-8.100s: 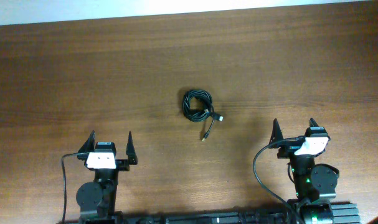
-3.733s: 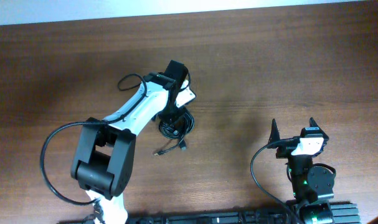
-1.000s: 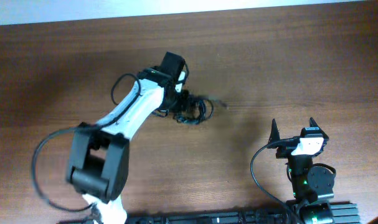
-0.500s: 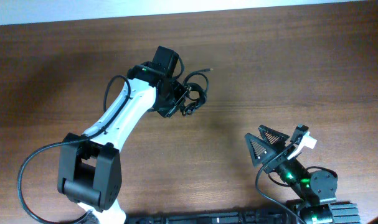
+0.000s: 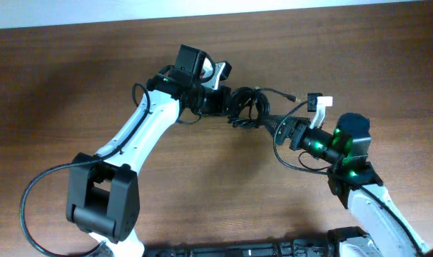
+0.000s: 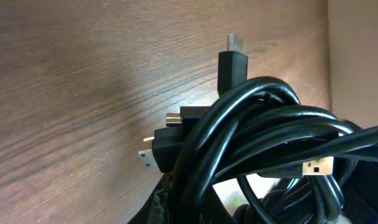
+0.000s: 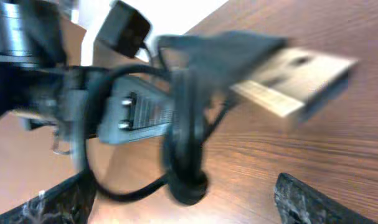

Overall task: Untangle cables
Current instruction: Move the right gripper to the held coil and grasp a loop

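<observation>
The cables (image 5: 246,107) are a tight black bundle held off the table at the centre back. My left gripper (image 5: 227,103) is shut on the bundle's left side. In the left wrist view the coils (image 6: 257,124) fill the lower right of the frame and hide the fingers, and metal-tipped plugs (image 6: 233,45) stick out of them. One loose plug end (image 5: 291,95) points right. My right gripper (image 5: 271,126) reaches in from the right at the bundle's lower edge. In the blurred right wrist view it (image 7: 185,202) is open, with a cable loop (image 7: 185,177) hanging between its fingers (image 7: 310,199) and a USB plug (image 7: 294,78) just above.
The brown wooden table (image 5: 73,71) stretches out all round. A pale wall strip runs along the table's far edge (image 5: 202,7). The left arm (image 5: 141,135) crosses the table's left half diagonally. The right arm's own wire (image 5: 287,153) loops beneath its wrist.
The right arm has left its spot at the near right and swung up to the bundle. The left arm has carried the cables to the right.
</observation>
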### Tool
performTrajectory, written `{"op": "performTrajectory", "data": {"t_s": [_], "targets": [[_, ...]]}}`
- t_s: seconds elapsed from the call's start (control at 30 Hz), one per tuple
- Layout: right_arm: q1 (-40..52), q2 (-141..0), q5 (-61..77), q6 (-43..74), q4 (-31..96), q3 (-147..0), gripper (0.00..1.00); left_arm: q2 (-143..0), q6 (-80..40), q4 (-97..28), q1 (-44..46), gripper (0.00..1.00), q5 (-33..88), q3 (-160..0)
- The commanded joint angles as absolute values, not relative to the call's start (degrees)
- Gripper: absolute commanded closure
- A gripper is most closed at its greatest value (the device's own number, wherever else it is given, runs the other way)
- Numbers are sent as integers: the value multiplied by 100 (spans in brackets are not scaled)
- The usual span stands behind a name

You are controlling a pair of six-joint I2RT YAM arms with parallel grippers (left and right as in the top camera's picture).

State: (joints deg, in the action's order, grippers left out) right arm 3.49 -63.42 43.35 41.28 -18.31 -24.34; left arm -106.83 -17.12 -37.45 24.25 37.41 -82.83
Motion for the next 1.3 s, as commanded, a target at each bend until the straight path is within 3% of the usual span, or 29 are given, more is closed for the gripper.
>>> {"op": "performTrajectory", "data": {"t_s": [0.0, 0.1, 0.13, 0.17, 0.2, 0.27, 0.3, 0.4, 0.47, 0.5, 0.6, 0.63, 0.67, 0.73, 0.87, 0.93, 1.07, 1.23, 1.27], "targets": [[381, -6598, 4160, 4027, -1907, -2519, 24, -10527, -1326, -3671, 2526, 100, 3975, -8364], [416, -6600, 4486, 4027, -2187, -2519, 36, -10475, -2132, -3494, 2526, 100, 3981, -8364], [495, -6602, 4381, 4025, -2191, -2519, 45, -10475, -2169, -3444, 2534, 100, 4062, -8364], [659, -6602, 4091, 4027, -2191, -2519, 50, -10473, -2165, -3236, 2563, 100, 4591, -8364], [746, -6602, 3975, 4027, -2193, -2519, 58, -10466, -2161, -3059, 2574, 100, 5002, -8364], [786, -6602, 3841, 4027, -2200, -2519, 91, -10420, -1855, -3107, 2574, 100, 5144, -8364], [779, -6602, 3721, 4027, -2193, -2519, 96, -10374, -1647, -3109, 2571, 100, 5277, -8364], [558, -6600, 3524, 4032, -2193, -2519, 96, -9863, -307, -3406, 2443, 100, 5905, -8364], [480, -6600, 3638, 4034, -2191, -2519, 96, -9513, 484, -3857, 2436, 96, 5605, -8364], [480, -6600, 3852, 4032, -2191, -2519, 96, -9395, 482, -4051, 2421, 77, 4779, -8364], [480, -6600, 4864, 4027, -2043, -2519, 96, -8941, 491, -4051, 2246, 39, 3570, -8364], [480, -6602, 5186, 4021, -1927, -2519, 96, -8635, 937, -4104, 2134, 38, 3227, -8364], [484, -6600, 5660, 3916, -1935, -2519, 96, -8514, 1225, -4108, 2104, 44, 3177, -8364], [484, -6600, 6740, 3334, -1935, -2519, 96, -8506, 1765, -4381, 2126, 47, 3186, -8364], [484, -6602, 8044, 3173, -2971, -2519, 96, -8554, 2141, -5131, 2126, 39, 3730, -8361], [486, -6602, 8040, 3173, -3028, -2519, 95, -8600, 2285, -5264, 2126, 40, 3881, -8361], [486, -6602, 8009, 3170, -3046, -2519, 95, -8777, 3004, -5653, 2132, 53, 4477, -8361], [486, -6657, 7443, 3173, -3024, -2519, 95, -8774, 3050, -5605, 2021, 47, 4567, -8364], [486, -6722, 7443, 3173, -3020, -2519, 95, -8774, 3046, -5481, 1824, 41, 4571, -8364]]}}
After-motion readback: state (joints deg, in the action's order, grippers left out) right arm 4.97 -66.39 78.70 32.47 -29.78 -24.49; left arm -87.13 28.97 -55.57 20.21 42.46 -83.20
